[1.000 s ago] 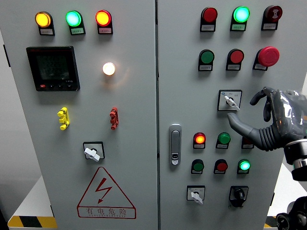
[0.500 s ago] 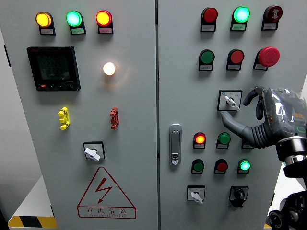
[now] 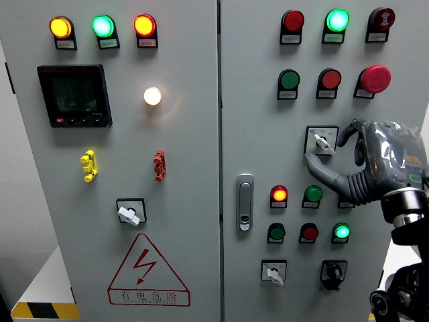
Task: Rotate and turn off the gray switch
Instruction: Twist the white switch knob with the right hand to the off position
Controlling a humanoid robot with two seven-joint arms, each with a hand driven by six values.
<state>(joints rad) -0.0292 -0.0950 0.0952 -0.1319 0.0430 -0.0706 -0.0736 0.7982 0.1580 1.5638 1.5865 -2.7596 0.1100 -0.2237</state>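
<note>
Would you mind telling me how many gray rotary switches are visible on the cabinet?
3: left door, lower middle; right door beside the right hand, mid-height; right door, bottom. The hand may hide more.

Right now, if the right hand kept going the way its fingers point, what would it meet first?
Probably the gray switch: the right hand points left toward it, thumb just below its knob. Whether it touches already, I cannot tell from this view.

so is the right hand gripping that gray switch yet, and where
Nothing held yet. The right hand is open, thumb just under the gray switch, other fingers beside its right edge, not closed on the knob.
</note>
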